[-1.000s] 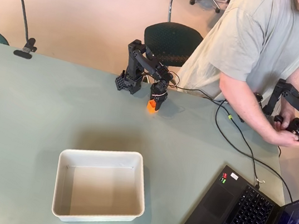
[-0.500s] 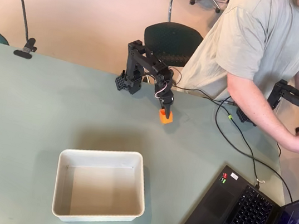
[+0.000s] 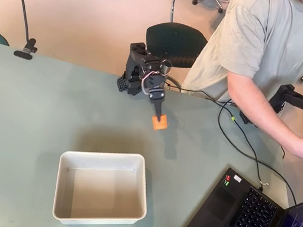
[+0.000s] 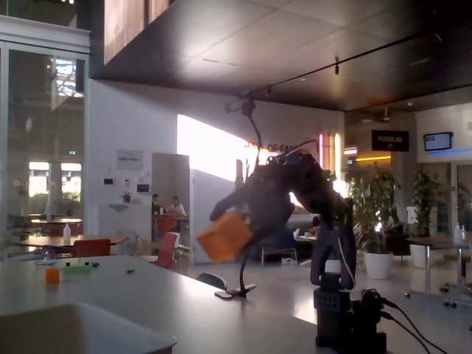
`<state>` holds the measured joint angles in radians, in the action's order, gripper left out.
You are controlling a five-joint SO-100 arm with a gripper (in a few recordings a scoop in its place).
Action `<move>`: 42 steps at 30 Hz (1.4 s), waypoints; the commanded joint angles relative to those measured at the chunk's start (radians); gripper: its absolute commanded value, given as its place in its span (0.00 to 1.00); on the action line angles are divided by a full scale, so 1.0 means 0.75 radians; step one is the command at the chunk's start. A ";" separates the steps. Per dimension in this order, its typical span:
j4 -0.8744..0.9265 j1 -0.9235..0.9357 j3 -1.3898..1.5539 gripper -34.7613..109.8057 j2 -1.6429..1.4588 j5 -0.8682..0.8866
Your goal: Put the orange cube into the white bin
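Black two-finger gripper [image 3: 157, 116] pinches small bright orange plastic cube [image 3: 160, 123], raised at overhead centre, above shallow white plastic bin [image 3: 100, 195] lower left.

orange cube [image 3: 160, 123], white bin [image 3: 101, 188], black gripper [image 3: 157, 113], pale green table [image 3: 38, 108], black laptop [image 3: 243, 224]

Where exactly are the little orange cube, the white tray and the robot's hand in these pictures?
Small bright orange plastic cube [image 3: 160, 123], overhead view: its top face.
Shallow rectangular white plastic tray [image 3: 143, 191], overhead view: its right rim.
Robot's black hand [image 3: 157, 116], overhead view: the fingertips, closed on the cube above the table.
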<state>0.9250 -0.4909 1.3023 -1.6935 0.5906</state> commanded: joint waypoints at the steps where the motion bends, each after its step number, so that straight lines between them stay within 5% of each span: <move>1: -0.200 0.084 -0.084 0.41 0.080 0.002; 13: -0.959 0.266 -0.090 0.41 0.430 0.004; 22: -0.998 0.262 -0.059 0.52 0.442 0.006; 32: -0.685 0.227 -0.020 0.65 0.356 0.014; 42: 0.589 -0.104 0.057 0.65 -0.477 -0.057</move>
<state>1.1183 -0.5231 1.3407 -1.8592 0.5860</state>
